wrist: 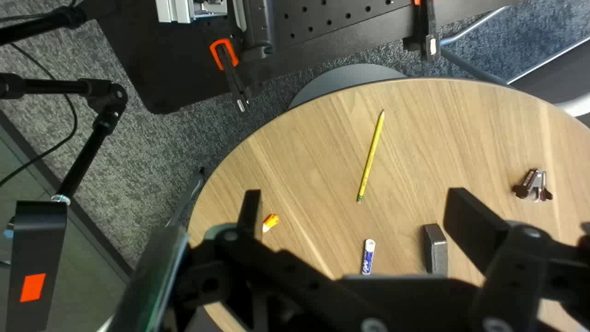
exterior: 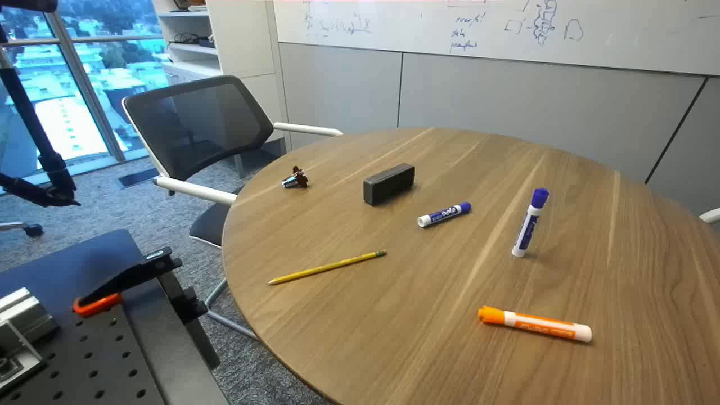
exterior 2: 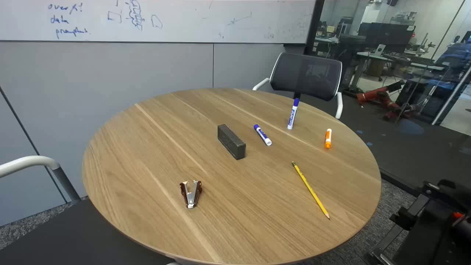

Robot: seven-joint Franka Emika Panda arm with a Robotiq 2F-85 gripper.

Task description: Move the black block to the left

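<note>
The black block (exterior: 389,184) is a dark rectangular bar resting lengthwise on the round wooden table (exterior: 405,326). It also shows in an exterior view (exterior 2: 232,142), near the middle of the table. In the wrist view the block (wrist: 436,246) is just inside the right-hand finger, with its lower end hidden behind the gripper body. My gripper (wrist: 354,196) is wide open with nothing held between its fingers. It appears to be high above the table, apart from the block. The gripper is out of view in both exterior views.
A lying blue marker (exterior: 444,215) is close to the block. A blue marker (exterior: 530,225) stands upright. An orange marker (exterior: 534,324), a yellow pencil (exterior: 327,268) and a staple remover (exterior 2: 191,194) lie around. Chairs (exterior: 197,129) stand at the table. A black mounting bench (wrist: 341,41) adjoins it.
</note>
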